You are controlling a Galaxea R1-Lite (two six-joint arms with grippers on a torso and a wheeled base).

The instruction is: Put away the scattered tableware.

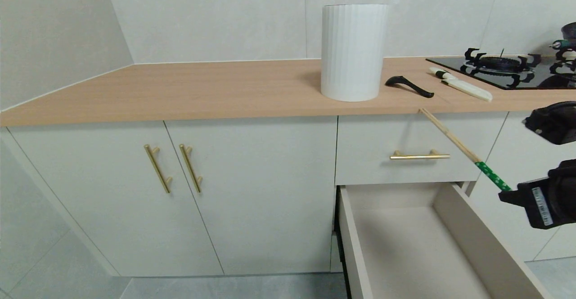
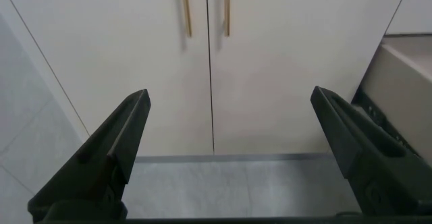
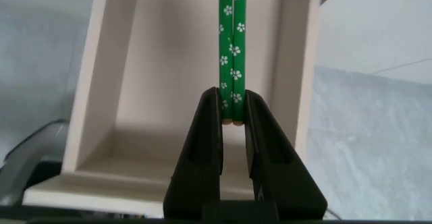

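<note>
The left gripper (image 2: 229, 99) hangs with its fingers spread wide before two closed cabinet doors (image 2: 290, 69) with gold handles (image 2: 185, 11). A side of the open drawer (image 2: 405, 69) shows beside the doors, above the grey floor (image 2: 236, 183).

canister (image 1: 354, 51) on counter (image 1: 180, 87) | scoop (image 1: 408, 86), knife (image 1: 461, 84) to its right | chopsticks (image 1: 463, 150) over drawer (image 1: 405, 254) underneath
</note>
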